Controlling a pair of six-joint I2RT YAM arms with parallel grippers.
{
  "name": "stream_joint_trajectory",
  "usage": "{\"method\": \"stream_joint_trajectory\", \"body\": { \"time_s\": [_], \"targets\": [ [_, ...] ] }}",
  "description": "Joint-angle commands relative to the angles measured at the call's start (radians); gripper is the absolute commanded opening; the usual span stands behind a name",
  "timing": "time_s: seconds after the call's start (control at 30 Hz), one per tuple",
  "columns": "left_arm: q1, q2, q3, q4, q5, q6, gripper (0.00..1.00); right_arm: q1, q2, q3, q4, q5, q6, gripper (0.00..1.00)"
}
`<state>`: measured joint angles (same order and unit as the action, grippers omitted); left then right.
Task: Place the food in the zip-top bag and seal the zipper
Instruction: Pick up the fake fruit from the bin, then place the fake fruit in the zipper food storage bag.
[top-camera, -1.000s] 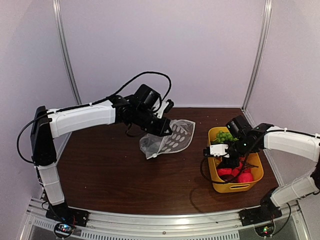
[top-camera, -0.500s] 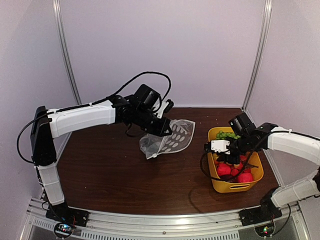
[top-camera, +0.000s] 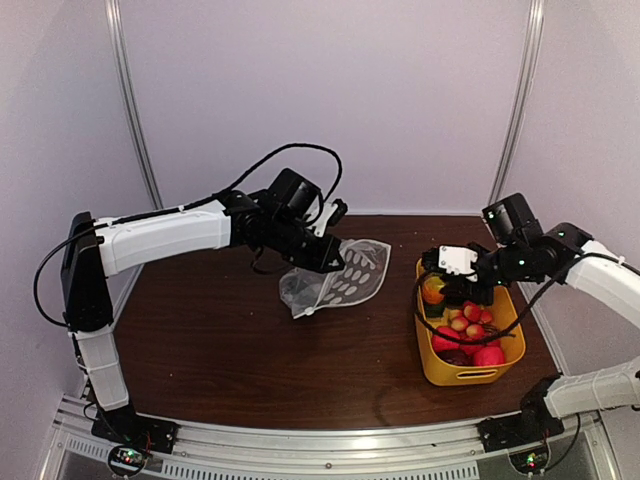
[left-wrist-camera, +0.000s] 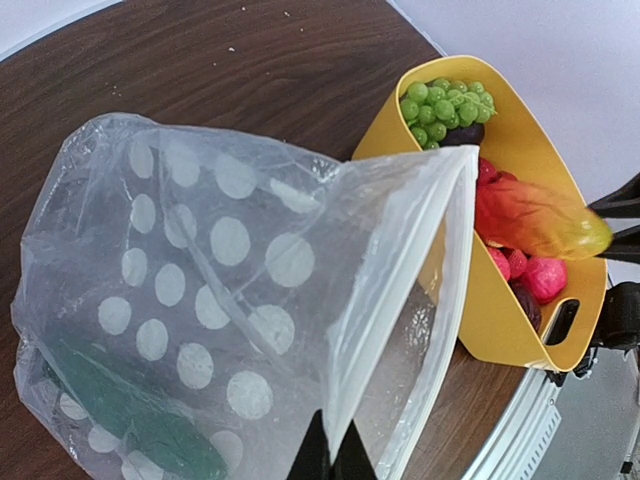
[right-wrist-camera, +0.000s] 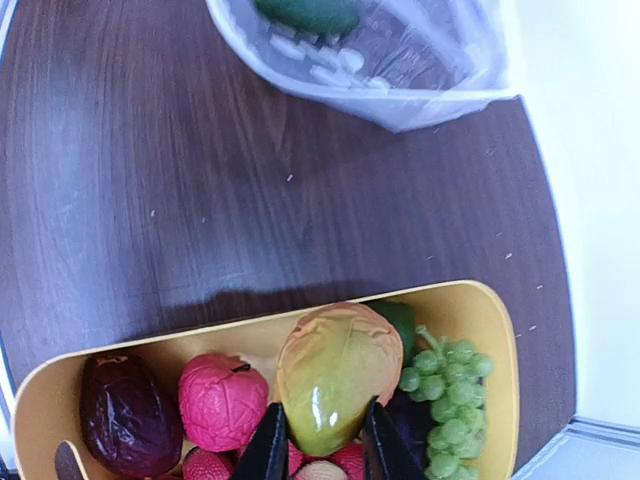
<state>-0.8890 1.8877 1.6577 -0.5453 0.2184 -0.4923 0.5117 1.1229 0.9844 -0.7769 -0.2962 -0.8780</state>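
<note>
Legible text, top external view: none.
Legible text, left wrist view: none; the zip-top bag (left-wrist-camera: 200, 260) carries a print of plain white dots only.
Legible text, right wrist view: none.

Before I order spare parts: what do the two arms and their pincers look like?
The left arm and right arm wear white shells over black joints, trailing looping black cables. The left pincer and right pincer have thin black fingers.
</note>
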Motion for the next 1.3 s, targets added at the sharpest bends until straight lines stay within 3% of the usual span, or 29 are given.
{"method": "stream_joint_trajectory", "body": {
  "time_s": [0.0, 0.4, 0.7, 0.8, 0.87, 1.0, 1.1, 1.27],
  "targets": [
    [0.009, -0.01, 0.008, 0.047, 0.018, -0.009, 0.0, -0.005, -0.096, 0.106, -0.073, -0.097, 0.062, 0.1],
    [0.009, 0.025, 0.086, 0.045, 0.086, -0.028, 0.0, -0.003, 0.012, 0.344, 0.016, -0.474, 0.286, 0.11],
    [0.009, -0.013, 0.081, 0.031, 0.085, -0.026, 0.0, 0.015, 0.132, 0.34, 0.122, -0.48, 0.333, 0.11],
    [0.009, -0.026, 0.078, 0.031, 0.072, -0.022, 0.0, 0.017, 0.161, 0.324, 0.163, -0.419, 0.364, 0.19],
    [0.009, -0.029, 0.074, 0.031, 0.066, -0.018, 0.0, 0.017, 0.172, 0.318, 0.174, -0.402, 0.376, 0.35],
    [0.009, -0.032, 0.058, 0.031, 0.052, -0.014, 0.0, 0.017, 0.177, 0.322, 0.182, -0.372, 0.405, 0.52],
    [0.009, -0.034, 0.05, 0.031, 0.037, -0.014, 0.0, 0.017, 0.166, 0.332, 0.18, -0.343, 0.421, 0.58],
    [0.01, -0.047, 0.049, 0.03, 0.008, -0.005, 0.0, -0.007, 0.143, 0.36, 0.106, -0.291, 0.423, 0.57]
  ]
}}
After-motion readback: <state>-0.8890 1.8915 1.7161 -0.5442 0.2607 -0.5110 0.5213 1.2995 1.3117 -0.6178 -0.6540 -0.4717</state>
